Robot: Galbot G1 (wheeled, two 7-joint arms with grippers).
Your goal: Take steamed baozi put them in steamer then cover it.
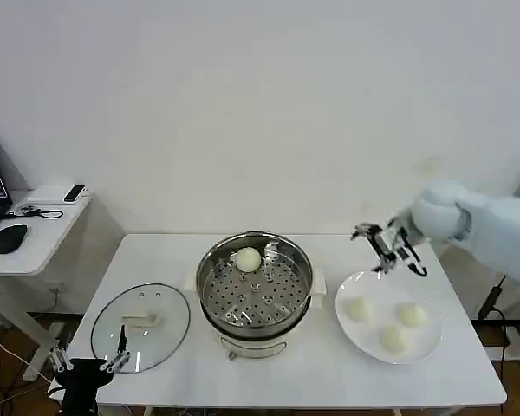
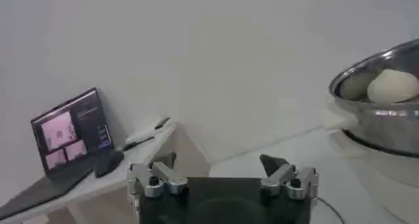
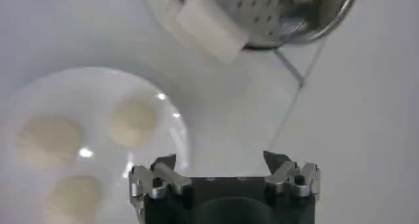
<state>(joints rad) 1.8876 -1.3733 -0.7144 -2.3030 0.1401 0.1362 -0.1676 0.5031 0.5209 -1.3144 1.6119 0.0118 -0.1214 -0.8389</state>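
- The right gripper [image 1: 388, 249] is hovering empty above the far edge of the flat white round plate [image 1: 354, 328], its two fingers spread wide apart with nothing between them.
- In the right wrist view the same right gripper [image 3: 219, 161] is hanging over the bare white desk [image 3: 366, 114], just beside the plate [image 3: 39, 94].
- Three small round pale cream steamed baozi are lying on the plate, apart from one another: one nearest the pot [image 1: 357, 308], one toward the right side [image 1: 412, 315], and one at the front [image 1: 393, 339].
- The fourth steamed baozi [image 1: 247, 259] is sitting on the perforated tray inside the round shiny stainless-steel steamer [image 1: 255, 290], against its far wall.
- The steamer is standing uncovered on its white base at the middle of the desk, just left of the plate.
- The round clear glass cover [image 1: 141, 324] with its pale bar handle is lying flat on the desk, left of the steamer and close beside it.
- The left gripper [image 1: 88, 362] is waiting high above the desk's front-left corner, near the cover's rim, its fingers parted and holding nothing.
- In the left wrist view the left gripper [image 2: 222, 163] is facing the back wall.
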